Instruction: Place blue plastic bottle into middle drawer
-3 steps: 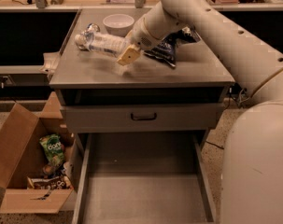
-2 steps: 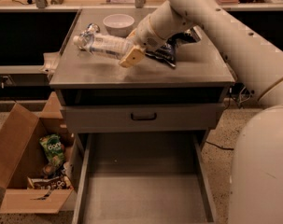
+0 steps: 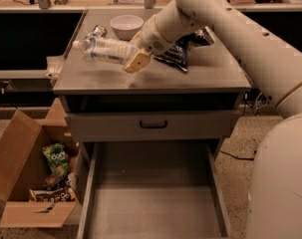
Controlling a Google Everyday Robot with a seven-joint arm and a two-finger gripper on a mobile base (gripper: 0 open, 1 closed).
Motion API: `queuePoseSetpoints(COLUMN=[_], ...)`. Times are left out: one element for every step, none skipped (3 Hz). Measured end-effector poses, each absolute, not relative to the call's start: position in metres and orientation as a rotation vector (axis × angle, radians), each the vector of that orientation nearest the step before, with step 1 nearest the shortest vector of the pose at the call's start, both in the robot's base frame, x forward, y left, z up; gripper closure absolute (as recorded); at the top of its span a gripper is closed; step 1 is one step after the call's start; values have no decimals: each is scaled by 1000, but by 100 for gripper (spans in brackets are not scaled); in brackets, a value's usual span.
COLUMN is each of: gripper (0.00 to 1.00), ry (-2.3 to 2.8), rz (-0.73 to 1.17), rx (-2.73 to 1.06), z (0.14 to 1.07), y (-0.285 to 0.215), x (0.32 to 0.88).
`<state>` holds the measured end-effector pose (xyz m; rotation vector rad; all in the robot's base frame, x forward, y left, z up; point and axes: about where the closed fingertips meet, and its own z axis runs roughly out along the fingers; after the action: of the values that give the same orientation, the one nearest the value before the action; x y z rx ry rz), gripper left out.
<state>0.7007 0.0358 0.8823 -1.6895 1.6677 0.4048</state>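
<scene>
The blue plastic bottle (image 3: pixel 104 50), clear with a pale label and white cap pointing left, is held lying sideways just above the cabinet top (image 3: pixel 200 76). My gripper (image 3: pixel 135 59) is shut on the bottle's right end, its tan fingers (image 3: pixel 137 62) around it. The arm reaches in from the upper right. The middle drawer (image 3: pixel 153 203) is pulled open below, grey and flat-floored, in front of the cabinet. Nothing lies in it.
A white bowl (image 3: pixel 126 26) and a shiny can (image 3: pixel 97 31) stand at the back of the top. A dark snack bag (image 3: pixel 183 51) lies behind the arm. The closed drawer front with dark handle (image 3: pixel 153 125) sits above the open drawer. An open cardboard box (image 3: pixel 33 180) with snacks stands on the floor at left.
The gripper with the bottle has lifted slightly and stayed over the left part of the cabinet top; the arm's elbow shifted right.
</scene>
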Motion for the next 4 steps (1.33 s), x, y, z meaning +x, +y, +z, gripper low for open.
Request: queuePoseSetpoints(gripper=[100, 100, 100, 100], ry=[1600, 1674, 1801, 1846], rz=[294, 240, 302, 329], rx=[-1621, -1584, -1606, -1629], z=[925, 908, 843, 816], y=[17, -24, -52, -57], x=[658, 605, 559, 542])
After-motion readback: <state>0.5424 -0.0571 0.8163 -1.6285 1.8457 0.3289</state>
